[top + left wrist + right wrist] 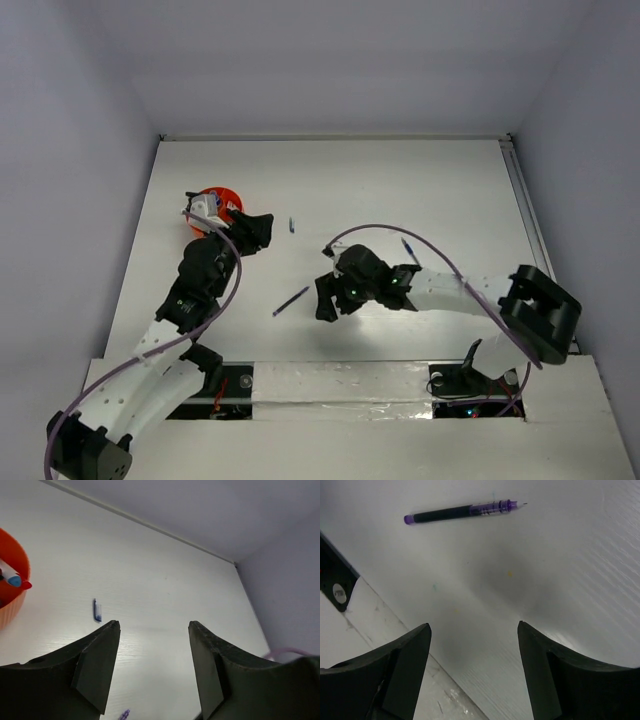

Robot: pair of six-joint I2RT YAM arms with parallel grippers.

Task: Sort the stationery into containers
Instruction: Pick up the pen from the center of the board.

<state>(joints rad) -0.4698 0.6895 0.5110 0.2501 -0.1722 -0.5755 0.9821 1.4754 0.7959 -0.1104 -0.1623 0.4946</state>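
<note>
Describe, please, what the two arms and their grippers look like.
Both the left arm and right arm have white links and black joints, and a purple cable runs along each. The left gripper and right gripper are matte black, with two broad, wedge-shaped fingers.

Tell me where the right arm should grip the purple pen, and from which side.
Take the purple pen mid-barrel from straight above: it lies flat on the table, thin and long. It runs along the line between the right gripper's open fingers, so probably turn the wrist a quarter turn so they straddle it.
</note>
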